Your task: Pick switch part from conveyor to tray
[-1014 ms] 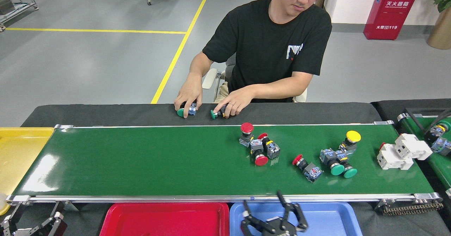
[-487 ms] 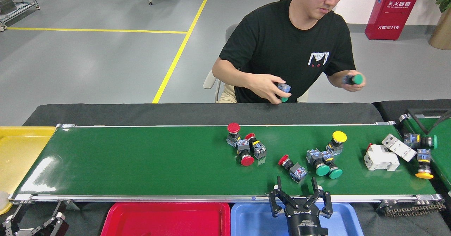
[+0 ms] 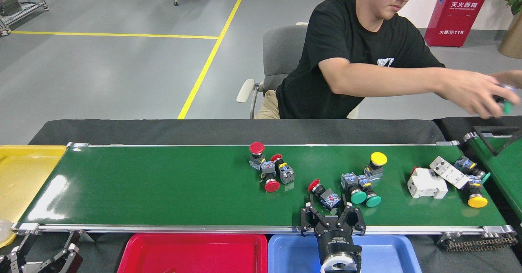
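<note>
At the far left edge a yellow tray (image 3: 24, 171) butts against the end of the conveyor (image 3: 163, 187), placed, it seems, to catch whatever rides off the belt. In the lower left corner the left gripper (image 3: 45, 260) hangs below the belt rail with its fingers spread and nothing between them — parked out of the way. Along the bottom edge a red tray (image 3: 195, 252) and a blue tray (image 3: 379, 252) sit side by side just under the near rail, close enough for a short drop from belt to bin. At mid-frame a cluster of red-capped switches (image 3: 269, 169) lies tumbled together. Right of it, a single red-capped switch part (image 3: 324, 194) lies on its side near the near rail, and the right gripper (image 3: 332, 214) stands over the rail with its fingers wide open on either side of that part's near end, holding nothing — likely lined up to close on it. Further right lie green- and yellow-capped switches (image 3: 363, 183), then white blocks (image 3: 428, 182). At the upper right a person's hand (image 3: 477, 95) reaches past the belt's end holding a small green-tipped item.
</note>
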Action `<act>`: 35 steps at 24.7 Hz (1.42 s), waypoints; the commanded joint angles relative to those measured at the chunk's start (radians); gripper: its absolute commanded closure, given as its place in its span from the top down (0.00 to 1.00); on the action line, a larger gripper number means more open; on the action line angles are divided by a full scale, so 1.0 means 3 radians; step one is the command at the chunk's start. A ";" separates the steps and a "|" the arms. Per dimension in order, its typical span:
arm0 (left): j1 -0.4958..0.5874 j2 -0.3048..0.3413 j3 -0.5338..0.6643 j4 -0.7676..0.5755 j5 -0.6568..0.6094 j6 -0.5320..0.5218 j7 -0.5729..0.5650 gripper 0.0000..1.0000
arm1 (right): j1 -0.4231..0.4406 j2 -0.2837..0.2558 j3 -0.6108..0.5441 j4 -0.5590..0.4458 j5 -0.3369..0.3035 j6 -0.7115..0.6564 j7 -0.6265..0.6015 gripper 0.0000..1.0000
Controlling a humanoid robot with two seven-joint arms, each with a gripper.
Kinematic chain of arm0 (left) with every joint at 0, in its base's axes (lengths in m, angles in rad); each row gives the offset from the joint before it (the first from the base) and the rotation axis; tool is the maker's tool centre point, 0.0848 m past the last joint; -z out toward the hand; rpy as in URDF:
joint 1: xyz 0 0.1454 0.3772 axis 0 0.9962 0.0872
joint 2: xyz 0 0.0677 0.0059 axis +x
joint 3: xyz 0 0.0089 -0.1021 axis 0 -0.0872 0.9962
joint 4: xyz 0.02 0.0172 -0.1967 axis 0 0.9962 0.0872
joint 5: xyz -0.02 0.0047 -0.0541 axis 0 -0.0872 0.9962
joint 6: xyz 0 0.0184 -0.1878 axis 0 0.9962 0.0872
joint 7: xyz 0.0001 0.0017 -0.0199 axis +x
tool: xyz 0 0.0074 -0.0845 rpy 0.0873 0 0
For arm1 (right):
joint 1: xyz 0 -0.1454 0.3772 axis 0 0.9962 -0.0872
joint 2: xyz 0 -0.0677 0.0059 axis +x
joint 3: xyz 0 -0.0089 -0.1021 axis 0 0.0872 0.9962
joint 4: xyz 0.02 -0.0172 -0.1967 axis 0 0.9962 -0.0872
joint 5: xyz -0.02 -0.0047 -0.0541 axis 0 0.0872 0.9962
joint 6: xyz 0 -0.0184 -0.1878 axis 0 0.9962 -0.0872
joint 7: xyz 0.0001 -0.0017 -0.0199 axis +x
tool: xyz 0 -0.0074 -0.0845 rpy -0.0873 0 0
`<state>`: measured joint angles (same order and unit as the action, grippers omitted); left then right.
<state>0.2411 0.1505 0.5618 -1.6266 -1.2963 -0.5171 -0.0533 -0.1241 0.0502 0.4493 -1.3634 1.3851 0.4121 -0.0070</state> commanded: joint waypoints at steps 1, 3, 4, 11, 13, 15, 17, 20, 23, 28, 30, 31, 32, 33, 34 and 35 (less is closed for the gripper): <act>-0.0021 0.0040 0.0009 -0.0044 -0.0005 -0.0005 0.0014 1.00 | -0.0026 -0.0019 -0.0010 -0.0103 0.0000 -0.0197 -0.0023 0.06; -0.0021 0.0040 0.0014 -0.0054 -0.0005 -0.0004 0.0009 1.00 | 0.0050 -0.0019 -0.0010 -0.0267 -0.0015 -0.0529 -0.0033 0.06; -0.0021 0.0040 0.0014 -0.0054 -0.0005 -0.0005 0.0009 1.00 | 0.0096 -0.0019 -0.0010 -0.0338 -0.0015 -0.0724 -0.0033 0.05; -0.0057 0.0025 -0.0001 -0.0065 -0.0010 0.0001 -0.0006 1.00 | 0.0291 -0.0009 0.0481 -0.0666 0.0010 -0.1941 -0.0237 1.00; -0.0149 0.0030 -0.0155 -0.0065 -0.0015 0.0021 -0.0017 1.00 | 0.0275 -0.0014 0.0732 -0.0650 0.0015 -0.1987 -0.0278 1.00; -0.0313 0.0030 -0.0415 -0.0065 -0.0031 0.0052 -0.0047 1.00 | 0.0281 -0.0014 0.0849 -0.0625 0.0015 -0.1987 -0.0273 1.00; -0.0430 0.0025 -0.0620 -0.0065 -0.0112 0.0139 -0.0114 1.00 | 0.0291 -0.0014 0.0844 -0.0614 0.0010 -0.1962 -0.0268 1.00; -0.0476 -0.0041 -0.0896 -0.0090 -0.0353 0.0307 -0.0160 1.00 | 0.0316 0.0017 0.0768 -0.0671 -0.0015 -0.1676 -0.0283 1.00; -0.0497 -0.0149 -0.1177 -0.0151 -0.0486 0.0507 -0.0211 1.00 | 0.0485 -0.0019 0.0604 -0.0855 -0.0015 -0.0586 -0.0314 0.99; -0.0579 -0.0328 -0.1612 -0.0167 -0.0521 0.0859 -0.0456 1.00 | 0.0766 -0.0285 0.0573 -0.0998 -0.0015 0.0401 -0.0631 0.99; -0.0609 -0.0333 -0.1709 -0.0167 -0.0527 0.0993 -0.0477 1.00 | 0.0828 -0.0300 0.0522 -0.0978 -0.0020 0.0416 -0.0631 0.99; -0.0655 -0.0333 -0.1770 -0.0157 -0.0532 0.1054 -0.0482 1.00 | 0.0833 -0.0300 0.0456 -0.0962 -0.0025 0.0416 -0.0616 0.99; -0.0722 -0.0338 -0.1837 -0.0136 -0.0593 0.1105 -0.0482 1.00 | 0.0807 -0.0295 0.0384 -0.0921 -0.0025 0.0406 -0.0585 0.99; -0.0768 -0.0343 -0.1888 -0.0111 -0.0664 0.1131 -0.0482 1.00 | 0.0761 -0.0275 0.0358 -0.0870 -0.0025 0.0401 -0.0539 0.99; -0.0804 -0.0359 -0.1919 -0.0085 -0.0716 0.1136 -0.0482 1.00 | 0.0695 -0.0259 0.0353 -0.0834 -0.0025 0.0401 -0.0483 0.99; -0.0834 -0.0394 -0.1949 -0.0049 -0.0751 0.1141 -0.0482 1.00 | 0.0593 -0.0254 0.0364 -0.0778 -0.0025 0.0396 -0.0401 0.99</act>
<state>0.0064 0.0390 -0.0144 -1.6404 -1.5103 -0.1932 -0.1985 0.0820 -0.0361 0.5618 -1.5960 1.3782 0.5255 -0.1551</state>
